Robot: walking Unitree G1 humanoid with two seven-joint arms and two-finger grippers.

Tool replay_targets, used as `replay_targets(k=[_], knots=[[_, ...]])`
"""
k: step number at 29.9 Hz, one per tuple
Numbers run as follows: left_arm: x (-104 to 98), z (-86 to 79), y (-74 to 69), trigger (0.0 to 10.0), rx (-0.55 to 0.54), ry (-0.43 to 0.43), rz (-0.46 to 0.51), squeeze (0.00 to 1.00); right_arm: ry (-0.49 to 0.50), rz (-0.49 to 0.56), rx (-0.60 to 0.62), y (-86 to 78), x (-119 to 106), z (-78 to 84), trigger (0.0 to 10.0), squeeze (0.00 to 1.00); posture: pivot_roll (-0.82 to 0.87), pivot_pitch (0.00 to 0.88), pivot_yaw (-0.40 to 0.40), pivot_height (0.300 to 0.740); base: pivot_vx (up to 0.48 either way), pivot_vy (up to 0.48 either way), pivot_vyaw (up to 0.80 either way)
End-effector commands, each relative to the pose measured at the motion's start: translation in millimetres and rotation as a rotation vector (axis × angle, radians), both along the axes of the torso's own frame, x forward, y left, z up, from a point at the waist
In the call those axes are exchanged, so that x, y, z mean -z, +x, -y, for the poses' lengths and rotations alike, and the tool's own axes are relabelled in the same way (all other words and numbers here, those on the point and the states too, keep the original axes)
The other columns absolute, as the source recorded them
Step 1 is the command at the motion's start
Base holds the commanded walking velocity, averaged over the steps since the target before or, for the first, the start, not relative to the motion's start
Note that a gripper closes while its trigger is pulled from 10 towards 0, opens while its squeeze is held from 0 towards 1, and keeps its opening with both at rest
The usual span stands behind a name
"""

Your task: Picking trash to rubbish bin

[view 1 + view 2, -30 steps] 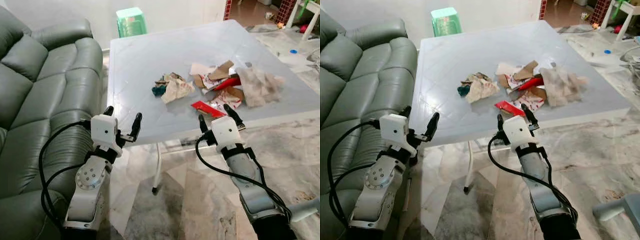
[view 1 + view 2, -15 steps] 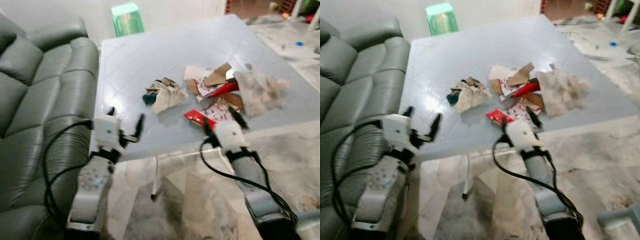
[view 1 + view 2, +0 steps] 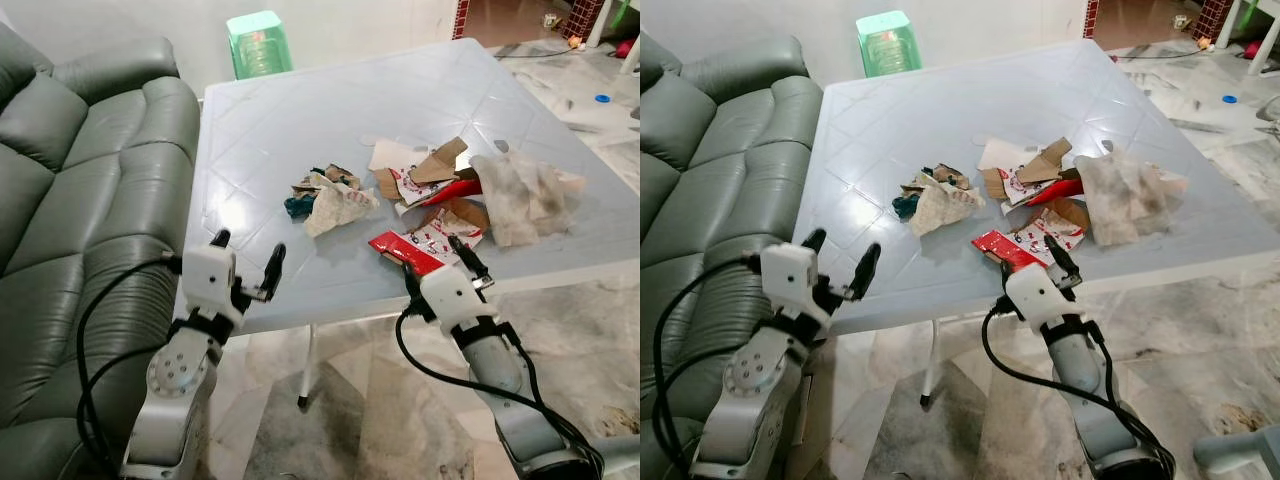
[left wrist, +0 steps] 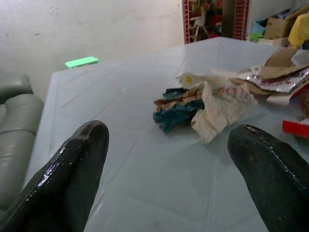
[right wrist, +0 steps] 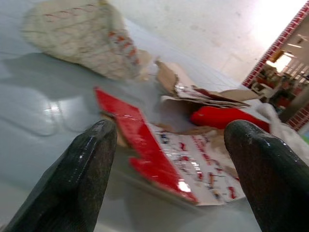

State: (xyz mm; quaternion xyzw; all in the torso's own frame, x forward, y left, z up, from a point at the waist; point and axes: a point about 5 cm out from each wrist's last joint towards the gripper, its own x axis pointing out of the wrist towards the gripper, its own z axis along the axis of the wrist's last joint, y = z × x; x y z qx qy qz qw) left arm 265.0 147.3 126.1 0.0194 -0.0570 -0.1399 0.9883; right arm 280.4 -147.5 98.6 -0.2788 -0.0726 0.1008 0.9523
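Trash lies on the pale grey plastic table [image 3: 280,120]. A crumpled paper with a teal scrap [image 3: 330,200] sits near the middle. To its right are cardboard pieces [image 3: 430,165], a red-and-white wrapper [image 3: 410,250] and a crumpled whitish tissue [image 3: 520,195]. My left gripper [image 3: 247,250] is open at the table's front edge, pointing toward the crumpled paper [image 4: 212,104]. My right gripper [image 3: 437,262] is open too, just short of the red wrapper [image 5: 145,145], which lies between its fingers' line of sight. Neither gripper touches anything.
A grey-green leather sofa [image 3: 70,190] stands close on the left, beside my left arm. A green plastic stool [image 3: 258,42] stands behind the table. The marble floor [image 3: 590,330] spreads to the right, with small items at the far right.
The whole view has shifted and sharpened after a blurred moment, so the camera moved; the table now looks a little nearer. Both grippers stay open at its front edge.
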Motion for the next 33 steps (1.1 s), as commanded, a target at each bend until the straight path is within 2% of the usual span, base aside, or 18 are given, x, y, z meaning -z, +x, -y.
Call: replay_targets(k=[1,9,14,20,21,22,23,24,33], knots=[[-3,-1.6,-2.0,10.0,0.013,0.01,0.007,0.0,-0.022,-0.023,-0.012,-0.9,6,-1.1,10.0,0.0,0.05,0.097,0.107,0.74,0.0,0.0,0.0],[-4,1.3,-1.2,10.0,0.022,0.01,0.005,0.0,-0.059,-0.041,0.018,13.3,13,2.4,10.0,0.0,0.07,0.094,0.107,0.74,0.0,0.0,0.0],[-5,-1.4,-0.6,10.0,0.011,0.011,0.01,0.0,-0.101,-0.031,0.068,26.8,13,12.8,10.0,0.0,0.07,0.096,0.103,0.74,0.0,0.0,0.0],[-5,-2.1,-1.4,10.0,0.004,0.01,0.01,0.0,-0.111,-0.058,0.091,37.5,18,16.5,10.0,0.0,0.08,0.098,0.102,0.74,0.0,0.0,0.0],[-5,-2.1,-1.4,10.0,0.003,0.01,0.01,0.0,-0.106,-0.065,0.1,38.7,19,17.6,6.4,0.0,0.08,0.099,0.101,0.74,0.0,0.0,0.0],[-5,-2.2,-1.4,10.0,0.001,0.009,0.01,0.0,-0.092,-0.085,0.121,41.7,21,20.0,2.0,0.0,0.08,0.099,0.101,0.74,0.0,0.0,0.0],[-5,-2.2,-1.4,10.0,0.001,0.009,0.01,0.0,-0.092,-0.085,0.121,41.7,21,20.0,2.0,0.0,0.08,0.099,0.101,0.74,0.0,0.0,0.0],[-5,-2.1,-1.4,10.0,0.001,0.009,0.009,0.0,-0.086,-0.091,0.13,42.9,21,21.0,0.0,0.0,0.08,0.101,0.101,0.74,0.0,0.0,0.0],[-6,-3.4,-1.2,10.0,-0.007,0.007,0.011,0.0,-0.071,-0.098,0.159,53.1,21,26.1,0.0,0.0,0.09,0.101,0.097,0.74,0.0,0.0,0.0]])
